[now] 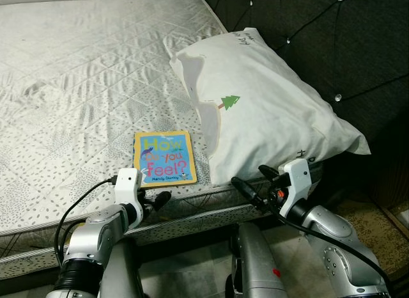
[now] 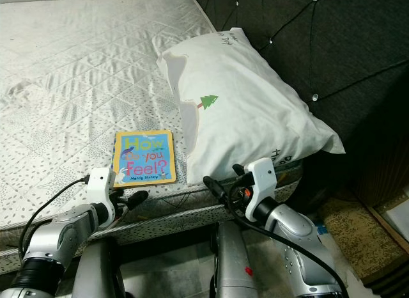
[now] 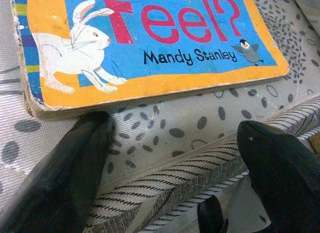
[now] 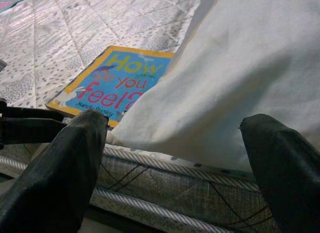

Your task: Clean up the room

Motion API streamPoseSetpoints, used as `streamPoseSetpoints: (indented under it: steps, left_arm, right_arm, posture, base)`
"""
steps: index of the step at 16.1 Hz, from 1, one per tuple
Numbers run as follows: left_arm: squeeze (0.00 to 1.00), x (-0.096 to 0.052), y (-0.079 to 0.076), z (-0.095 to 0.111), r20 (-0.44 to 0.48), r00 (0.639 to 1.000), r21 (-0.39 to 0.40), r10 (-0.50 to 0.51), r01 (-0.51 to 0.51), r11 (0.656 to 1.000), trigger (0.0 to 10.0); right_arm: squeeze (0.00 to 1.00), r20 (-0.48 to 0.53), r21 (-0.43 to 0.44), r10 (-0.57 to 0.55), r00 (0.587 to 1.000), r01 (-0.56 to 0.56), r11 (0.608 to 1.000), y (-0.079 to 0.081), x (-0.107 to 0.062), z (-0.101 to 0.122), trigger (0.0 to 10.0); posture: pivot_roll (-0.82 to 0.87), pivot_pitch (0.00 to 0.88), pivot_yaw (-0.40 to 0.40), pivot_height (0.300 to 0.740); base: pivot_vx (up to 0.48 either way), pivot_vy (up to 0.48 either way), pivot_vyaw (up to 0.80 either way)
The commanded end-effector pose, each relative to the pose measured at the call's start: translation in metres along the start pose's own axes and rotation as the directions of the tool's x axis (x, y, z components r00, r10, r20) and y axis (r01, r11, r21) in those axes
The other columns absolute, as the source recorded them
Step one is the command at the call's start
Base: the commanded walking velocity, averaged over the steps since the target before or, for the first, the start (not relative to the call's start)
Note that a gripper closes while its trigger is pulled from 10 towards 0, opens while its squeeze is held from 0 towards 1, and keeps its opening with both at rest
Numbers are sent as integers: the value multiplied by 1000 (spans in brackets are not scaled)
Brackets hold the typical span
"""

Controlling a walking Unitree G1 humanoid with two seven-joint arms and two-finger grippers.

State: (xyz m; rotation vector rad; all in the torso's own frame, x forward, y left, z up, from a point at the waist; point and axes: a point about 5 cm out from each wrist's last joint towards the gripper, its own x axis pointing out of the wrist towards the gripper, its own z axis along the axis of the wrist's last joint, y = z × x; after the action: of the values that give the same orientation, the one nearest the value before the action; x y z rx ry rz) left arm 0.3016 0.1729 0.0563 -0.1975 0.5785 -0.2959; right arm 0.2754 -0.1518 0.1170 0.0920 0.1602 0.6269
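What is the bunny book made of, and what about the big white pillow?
The book looks like thick cardboard with a smooth printed cover: its edge shows a stiff, layered, slightly worn board in the left wrist view. The pillow looks like soft matte cloth, probably cotton, since it wrinkles and puffs up. What fills it cannot be seen.

The thin board book (image 1: 165, 158) had a blue cover framed in orange-yellow, its title lettered in yellow, green and red, with a white rabbit (image 3: 75, 45) and a small grey penguin (image 3: 247, 48) printed on it. The quilted mattress (image 1: 77, 80) was pale grey-white, speckled with small dark grey dots, its edge piped in black-and-white stripes. The white fabric pillow (image 1: 268, 106) carried a little green tree motif (image 1: 229, 102). The tufted headboard (image 1: 358, 42) was black.
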Motion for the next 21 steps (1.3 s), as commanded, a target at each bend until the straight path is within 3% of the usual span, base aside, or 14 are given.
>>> streamPoseSetpoints:
  steps: [1, 7, 10, 12, 15, 19, 21]
  left_arm:
    - [0, -2, 5, -1, -7, 1000, 8, 25, -25, 1000, 10000]
    - [0, -7, -39, -8, 3, 996, 42, -91, 91, 995, 10000]
    - [0, -14, -49, -6, 22, 995, 66, -102, 100, 993, 10000]
    - [0, -19, -57, 2, 83, 991, 119, -102, 92, 989, 10000]
    - [0, -30, -61, 21, 242, 965, 194, -100, 53, 980, 10000]
    - [0, -41, -45, 38, 382, 923, 244, -34, -66, 967, 10000]
    - [0, -43, -35, 46, 437, 899, 309, -12, -137, 941, 10000]
  right_arm:
    - [0, 7, -12, 25, 1000, -25, 1000, 4, -1, 3, 10000]
    - [0, 22, -12, 29, 999, -29, 1000, 6, 7, 5, 10000]
    - [0, 27, -13, 37, 999, -37, 999, 7, 12, 6, 10000]
    - [0, 34, -14, 41, 999, -41, 999, 8, 16, 7, 10000]
    - [0, 62, -15, 20, 998, -19, 1000, 7, 26, 9, 10000]
    - [0, 122, -33, -114, 986, 119, 992, -8, 40, 21, 10000]
    - [0, 144, -51, -109, 984, 117, 992, -7, 48, 27, 10000]
  posture:
    - [-108, 132, -32, 521]
    - [-87, 121, -34, 521]
    - [-70, 108, -36, 521]
    - [-57, 95, -35, 521]
    - [-33, 56, -35, 521]
    - [-14, 2, -35, 521]
    - [0, 0, -40, 521]
  base:
    - [0, 0, 0]
    - [0, 0, 0]
    - [0, 0, 0]
    - [0, 0, 0]
    - [0, 0, 0]
    - [0, 0, 0]
    - [0, 0, 0]
